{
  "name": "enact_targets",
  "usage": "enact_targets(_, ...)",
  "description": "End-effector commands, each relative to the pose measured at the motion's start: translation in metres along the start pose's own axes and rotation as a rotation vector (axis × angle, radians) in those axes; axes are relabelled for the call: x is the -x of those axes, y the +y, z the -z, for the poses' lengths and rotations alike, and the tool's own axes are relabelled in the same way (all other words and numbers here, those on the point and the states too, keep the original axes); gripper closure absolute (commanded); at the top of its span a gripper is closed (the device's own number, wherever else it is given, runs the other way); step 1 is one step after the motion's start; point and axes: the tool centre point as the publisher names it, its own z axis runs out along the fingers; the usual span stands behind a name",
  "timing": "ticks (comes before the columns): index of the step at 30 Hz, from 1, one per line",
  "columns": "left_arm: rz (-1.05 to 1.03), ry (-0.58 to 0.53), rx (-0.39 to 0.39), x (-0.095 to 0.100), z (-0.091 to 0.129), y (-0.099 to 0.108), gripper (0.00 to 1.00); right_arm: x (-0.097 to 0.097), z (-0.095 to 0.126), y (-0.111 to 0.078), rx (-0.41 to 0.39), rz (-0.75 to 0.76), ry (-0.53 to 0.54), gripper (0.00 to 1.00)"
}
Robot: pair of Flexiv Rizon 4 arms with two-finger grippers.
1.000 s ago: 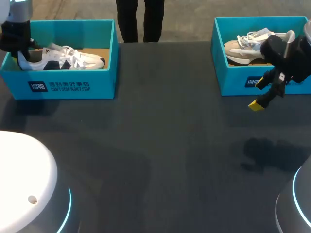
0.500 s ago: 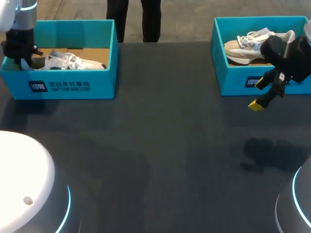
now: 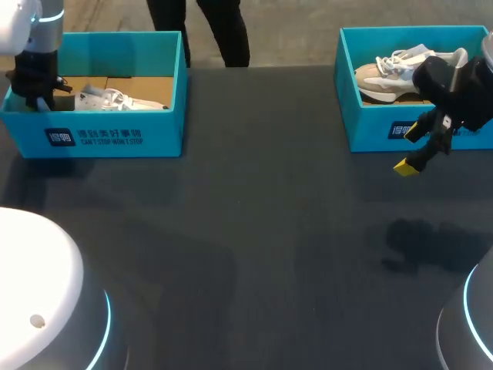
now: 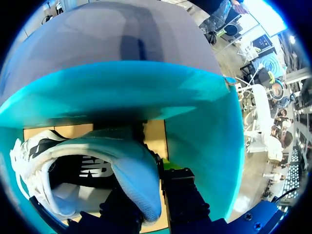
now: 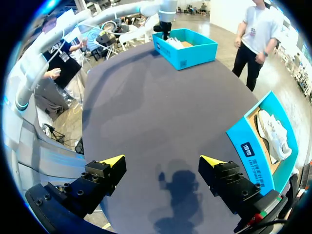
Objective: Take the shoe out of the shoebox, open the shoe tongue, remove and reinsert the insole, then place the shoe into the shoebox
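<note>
At the far left of the dark surface (image 3: 269, 231), the left end effector (image 3: 35, 96) is lowered inside the left teal shoebox (image 3: 115, 139), at that box's left end. A white and black sneaker (image 3: 115, 99) is seen lying low on the box's brown cardboard floor, its toe pointed toward the right wall. In the left wrist view, the left end effector (image 4: 146, 195) is clenched on the sneaker (image 4: 122, 156): the pale blue padded part at the shoe's opening is pinched between the two dark fingers, with the teal wall of the shoebox (image 4: 122, 92) just ahead. At the far right, a second teal shoebox (image 3: 370, 131) is set well apart from the first, and a beige sneaker (image 3: 393, 73) with white laces is held in it. The right end effector (image 3: 410, 149) is held above the surface just in front of that box, released, with its yellow tips spread wide and nothing between them (image 5: 162, 161); its shadow (image 3: 416, 243) is cast on the surface below.
</note>
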Motion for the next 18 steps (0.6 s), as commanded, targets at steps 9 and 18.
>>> enact_targets(9, -0.015, 0.009, -0.033, 0.0038, -0.0107, 0.0059, 1.0, 0.0015, -0.0013, 0.0013, -0.004, -0.001, 0.002, 0.0)
enact_targets(18, -0.022, -0.001, -0.018, 0.002, -0.0021, 0.0015, 0.27, 0.0015, -0.0013, 0.0013, -0.004, -0.001, 0.002, 0.0)
